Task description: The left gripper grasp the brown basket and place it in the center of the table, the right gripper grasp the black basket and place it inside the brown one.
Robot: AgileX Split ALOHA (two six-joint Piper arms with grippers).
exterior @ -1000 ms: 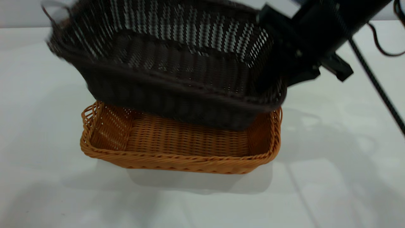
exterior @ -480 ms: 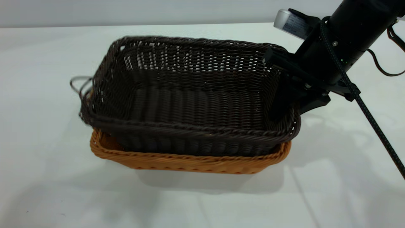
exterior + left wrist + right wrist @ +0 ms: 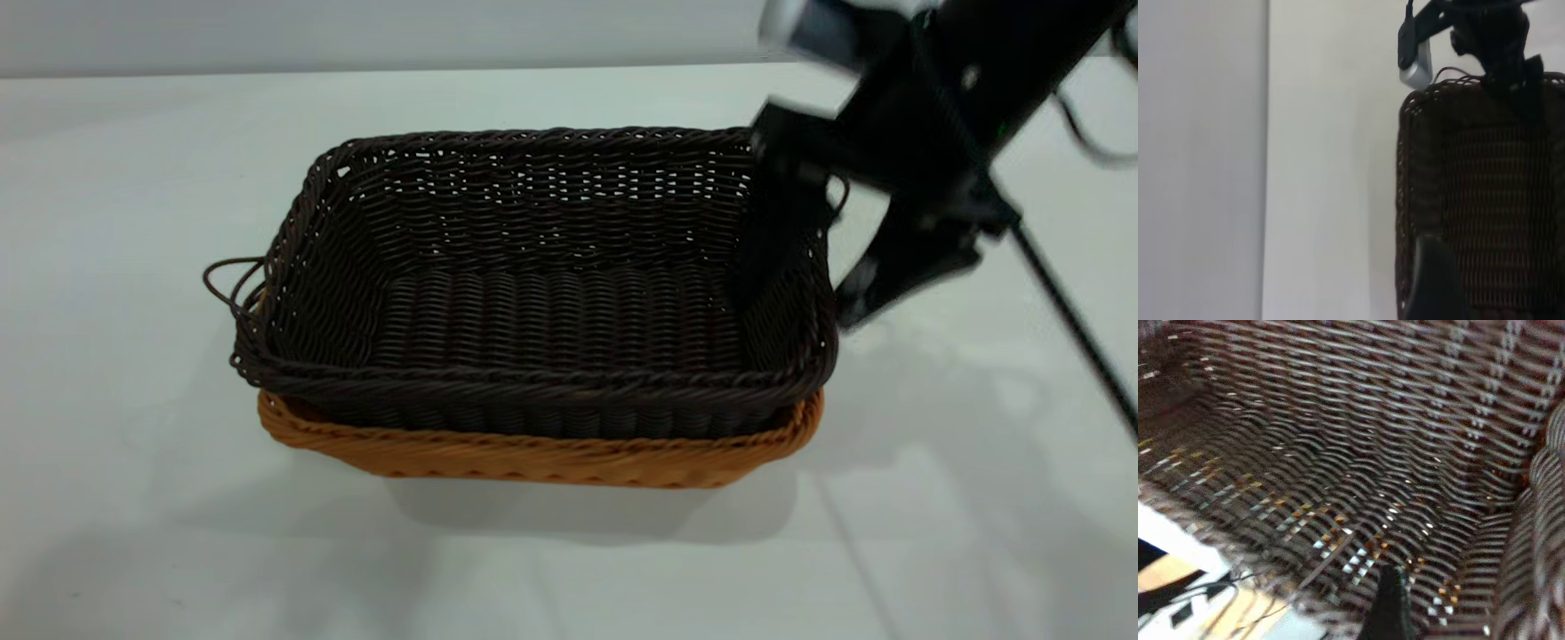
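Observation:
The black basket (image 3: 551, 293) sits nested inside the brown basket (image 3: 533, 458) in the middle of the table (image 3: 133, 533); only the brown one's front wall and rim show beneath it. My right gripper (image 3: 800, 302) is open and straddles the black basket's right end wall, one finger inside and one outside, apart from the weave. The right wrist view looks into the black basket (image 3: 1338, 420) past one finger (image 3: 1388, 610). My left gripper (image 3: 1435, 283) is out of the exterior view; its wrist view shows the black basket (image 3: 1485, 200) from the left end.
A thin loop handle (image 3: 227, 284) sticks out from the black basket's left end. The right arm's black cable (image 3: 1076, 329) runs down over the table at the right. The right arm (image 3: 1491, 33) shows at the basket's far end in the left wrist view.
The black basket came down from the air into the brown basket and settled level. My right gripper, shut on its right rim earlier, has opened.

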